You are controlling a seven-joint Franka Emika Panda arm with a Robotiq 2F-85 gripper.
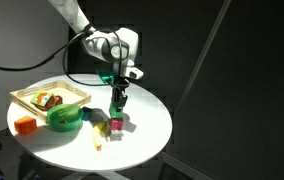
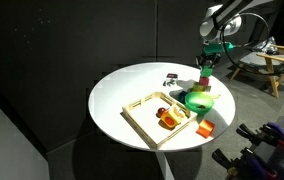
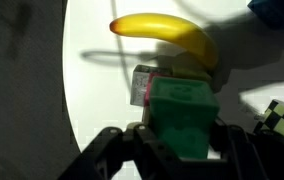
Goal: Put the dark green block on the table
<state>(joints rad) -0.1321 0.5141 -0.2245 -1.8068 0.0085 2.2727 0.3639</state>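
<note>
My gripper (image 3: 182, 150) is shut on the dark green block (image 3: 182, 112), a small green cube held between both fingers. Directly behind and below it sits a pink cube (image 3: 140, 85), and past that a yellow banana (image 3: 167, 40) lies on the white table (image 3: 92, 100). In an exterior view the gripper (image 1: 118, 103) hangs over the middle of the round table (image 1: 147, 140), with the green block (image 1: 116, 116) just above the pink cube (image 1: 117, 127). I cannot tell whether the two cubes touch. In the second exterior view the gripper (image 2: 207, 68) is at the table's far edge.
A green bowl (image 1: 67, 117) stands next to a shallow wooden tray (image 1: 47, 97) holding colourful items. An orange block (image 1: 24, 124) lies by the table edge. A checkered object (image 3: 282, 115) lies beside the gripper. The surroundings are dark.
</note>
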